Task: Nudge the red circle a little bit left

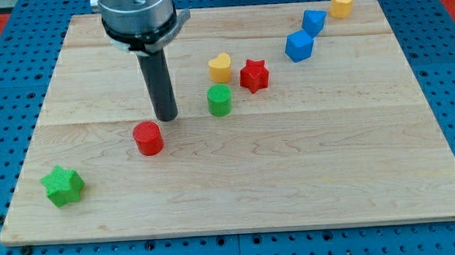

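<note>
The red circle (148,138) is a short red cylinder on the left half of the wooden board (239,197). My tip (166,117) stands just above and to the right of it, a small gap apart. The green circle (220,100) sits further to the tip's right.
A yellow heart (220,68) and a red star (254,75) lie above the green circle. Two blue blocks (299,45) (313,21) and a yellow block (342,3) sit at the top right. A green star (63,185) lies at the bottom left.
</note>
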### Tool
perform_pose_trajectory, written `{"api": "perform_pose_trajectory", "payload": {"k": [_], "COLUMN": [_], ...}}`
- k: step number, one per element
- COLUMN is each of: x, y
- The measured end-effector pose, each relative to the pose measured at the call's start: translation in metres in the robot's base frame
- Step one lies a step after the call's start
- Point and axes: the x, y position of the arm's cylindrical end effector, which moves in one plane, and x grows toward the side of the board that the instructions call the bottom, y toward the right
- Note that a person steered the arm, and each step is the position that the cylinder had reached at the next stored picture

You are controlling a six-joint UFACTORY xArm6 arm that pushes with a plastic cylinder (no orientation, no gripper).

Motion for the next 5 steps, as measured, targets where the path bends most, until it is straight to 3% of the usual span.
{"api": "perform_pose_trajectory", "payload": {"k": [1,3,5], "x": [0.021,0.029,0.056], "y": [0.034,-0.059,0.021]}}
